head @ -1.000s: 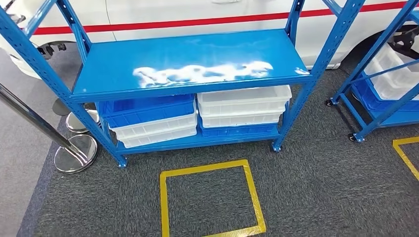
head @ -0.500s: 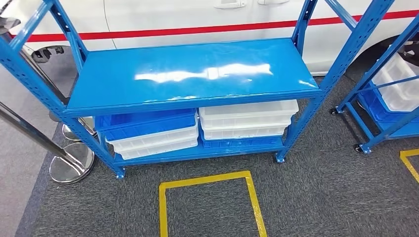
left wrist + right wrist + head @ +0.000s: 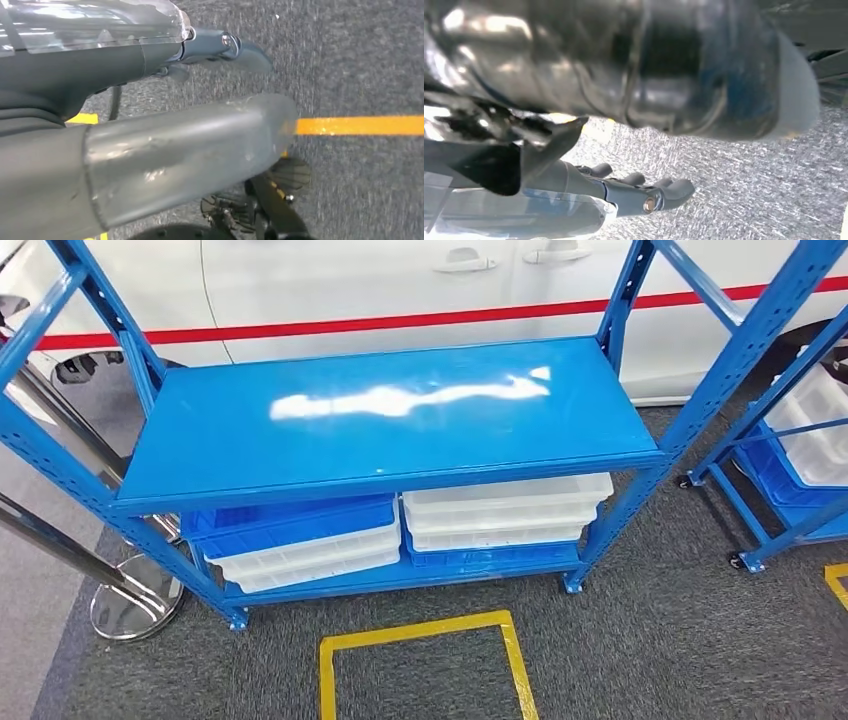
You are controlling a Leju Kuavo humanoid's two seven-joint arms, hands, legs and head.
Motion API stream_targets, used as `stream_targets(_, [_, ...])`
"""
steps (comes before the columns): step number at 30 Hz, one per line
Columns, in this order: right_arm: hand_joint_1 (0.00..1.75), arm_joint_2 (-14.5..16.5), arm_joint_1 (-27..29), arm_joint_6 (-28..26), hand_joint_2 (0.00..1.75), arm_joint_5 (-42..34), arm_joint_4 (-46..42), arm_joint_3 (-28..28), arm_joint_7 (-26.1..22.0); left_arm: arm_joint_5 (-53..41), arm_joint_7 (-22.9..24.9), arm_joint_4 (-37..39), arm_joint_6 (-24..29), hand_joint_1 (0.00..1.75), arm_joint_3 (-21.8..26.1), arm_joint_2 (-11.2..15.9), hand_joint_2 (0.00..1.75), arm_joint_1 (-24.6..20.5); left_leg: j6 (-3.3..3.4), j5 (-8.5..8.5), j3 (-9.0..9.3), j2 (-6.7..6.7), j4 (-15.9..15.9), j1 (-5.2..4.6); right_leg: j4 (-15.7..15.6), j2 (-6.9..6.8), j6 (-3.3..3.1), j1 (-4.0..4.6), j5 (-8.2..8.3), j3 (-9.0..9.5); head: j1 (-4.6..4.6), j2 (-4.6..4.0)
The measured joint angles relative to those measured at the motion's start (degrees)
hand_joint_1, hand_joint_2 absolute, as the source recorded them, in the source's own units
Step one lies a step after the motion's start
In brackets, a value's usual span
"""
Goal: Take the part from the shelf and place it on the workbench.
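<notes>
My view has tilted up since a second ago: the blue shelf (image 3: 390, 420) sits lower in my picture, more of the white car (image 3: 400, 280) behind it shows, and the yellow tape square (image 3: 425, 670) on the carpet has slid toward the bottom edge.

Item, part: I cannot tell where it is; the shelf's upper board is bare and glossy.
Item, lower board: at its left end, a blue tray (image 3: 290, 523) stacked on white trays (image 3: 305, 560); at its right end, white trays (image 3: 505, 508) stacked on a blue tray (image 3: 490, 555).
Item, my left hand (image 3: 220, 47): hanging over grey carpet, fingers stretched out, holding nothing.
Item, my right hand (image 3: 644, 192): over carpet, fingers lightly curled and apart, nothing in them.
Item, second blue rack (image 3: 790, 470): right of the shelf, carrying a white bin (image 3: 825, 430).
Item, chrome stanchion base (image 3: 135, 595): off the shelf's left corner.
</notes>
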Motion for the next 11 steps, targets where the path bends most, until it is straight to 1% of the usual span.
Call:
stream_targets(1, [0.00, 0.0, -0.1, 0.0, 0.00, 0.1, 0.0, -0.1, 0.0, 0.0, 0.0, 0.0, 0.0, 0.00, 0.0, 0.0, 0.00, 0.0, 0.29, 0.04, 0.79, -0.05, -0.5, 0.12, 0.6, -0.08, 0.35, -0.01, 0.26, 0.19, 0.01, 0.00])
stream_targets(2, [0.00, 0.0, -0.1, 0.0, 0.00, 0.2, 0.0, -0.1, -0.1, 0.0, 0.1, 0.0, 0.1, 0.00, 0.0, 0.0, 0.00, -0.1, 0.66, -0.09, 1.60, -0.12, -1.1, 0.27, 2.3, -0.15, 0.62, 0.00, 0.70, -0.18, 0.02, 0.00])
stream_targets(3, [0.00, -0.1, -0.3, 0.0, 0.00, 0.3, 0.0, -0.2, -0.2, 0.0, 0.1, 0.0, 0.1, 0.00, 0.0, 0.1, 0.00, -0.1, 1.02, -0.29, 2.41, -0.14, -1.6, 0.41, 4.7, -0.19, 0.82, -0.04, 0.66, -1.41, 0.03, 0.00])
stream_targets(4, [0.00, -0.1, -0.4, 0.0, 0.00, 0.3, 0.0, -0.3, -0.3, 0.0, 0.1, 0.0, 0.1, 0.00, 0.0, 0.1, 0.00, -0.2, 1.28, -0.58, 3.02, -0.10, -1.9, 0.47, 7.9, -0.21, 0.95, -0.12, -0.08, -3.37, 0.03, 0.00])
stream_targets(5, [0.00, -0.1, -0.4, 0.0, 0.00, 0.3, 0.0, -0.3, -0.4, 0.0, 0.1, 0.0, 0.1, 0.00, 0.0, 0.1, 0.00, -0.2, 1.51, -1.01, 3.55, -0.09, -2.1, 0.46, 11.3, -0.22, 1.11, -0.17, -1.50, -5.75, 0.02, 0.00])
stream_targets(6, [0.00, -0.1, -0.5, 0.0, 0.00, 0.3, 0.1, -0.4, -0.4, 0.0, 0.1, 0.0, 0.1, 0.00, 0.0, 0.1, 0.00, -0.2, 1.60, -1.49, 4.04, -0.09, -2.1, 0.44, 14.0, -0.22, 1.25, -0.24, -3.39, -8.05, 0.02, 0.00])
stream_targets(7, [0.00, -0.2, -0.5, 0.0, 0.00, 0.3, 0.1, -0.4, -0.4, 0.0, 0.1, 0.0, 0.1, 0.00, 0.0, 0.1, 0.00, -0.2, 1.60, -2.02, 4.60, -0.14, -2.1, 0.43, 15.5, -0.22, 1.39, -0.31, -4.96, -9.81, 0.02, 0.00])
stream_targets(8, [0.00, -0.2, -0.4, 0.0, 0.00, 0.3, 0.1, -0.5, -0.4, 0.0, 0.1, 0.0, 0.1, 0.00, 0.0, 0.1, 0.00, -0.2, 1.53, -2.59, 5.31, -0.22, -2.1, 0.43, 15.4, -0.23, 1.51, -0.36, -5.51, -10.88, 0.03, 0.00])
stream_targets(9, [0.00, -0.2, -0.4, 0.0, 0.00, 0.3, 0.1, -0.5, -0.4, 0.0, 0.2, 0.0, 0.1, 0.00, 0.0, 0.1, 0.00, -0.1, 1.41, -3.21, 6.12, -0.30, -2.1, 0.45, 13.7, -0.24, 1.58, -0.41, -4.60, -11.16, 0.03, 0.00])
stream_targets(10, [0.00, -0.2, -0.3, 0.0, 0.00, 0.4, 0.1, -0.6, -0.5, 0.0, 0.2, 0.0, 0.1, 0.00, 0.0, 0.1, 0.00, -0.1, 1.22, -3.87, 6.98, -0.36, -2.1, 0.47, 10.6, -0.26, 1.58, -0.43, -2.22, -10.83, 0.03, 0.00])
stream_targets(11, [0.00, -0.2, -0.3, 0.0, 0.00, 0.4, 0.1, -0.6, -0.5, 0.0, 0.2, 0.0, 0.1, 0.00, 0.0, 0.1, 0.00, 0.0, 1.11, -4.22, 7.45, -0.39, -2.1, 0.48, 8.9, -0.26, 1.59, -0.45, -0.87, -10.56, 0.03, 0.00])
